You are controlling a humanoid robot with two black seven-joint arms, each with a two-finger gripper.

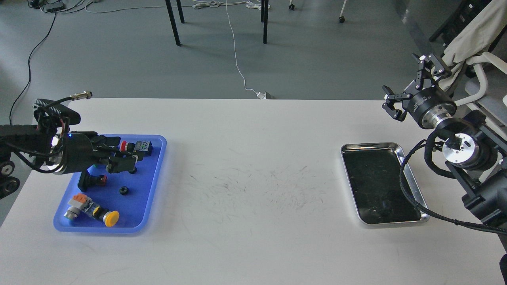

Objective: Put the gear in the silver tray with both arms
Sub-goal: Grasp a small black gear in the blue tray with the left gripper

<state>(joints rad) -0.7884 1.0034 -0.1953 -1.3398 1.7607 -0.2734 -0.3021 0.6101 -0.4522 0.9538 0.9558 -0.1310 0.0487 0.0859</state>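
On the white tabletop [253, 166], the blue tray [154, 186] lies near the left edge and the silver tray [412, 186] near the right edge, well apart. The left gripper [132, 160] hangs low over the blue tray's far part, just above one small black gear [134, 171]; whether its jaws are spread or closed cannot be told, since the fingers merge into one dark shape. A second black gear [124, 190] lies bare in the tray's middle, with a yellow push button [111, 218] at the near end and a red one [123, 146] at the far end. The right gripper [412, 89] is raised beyond the tabletop's far right corner, jaws spread wide and holding nothing
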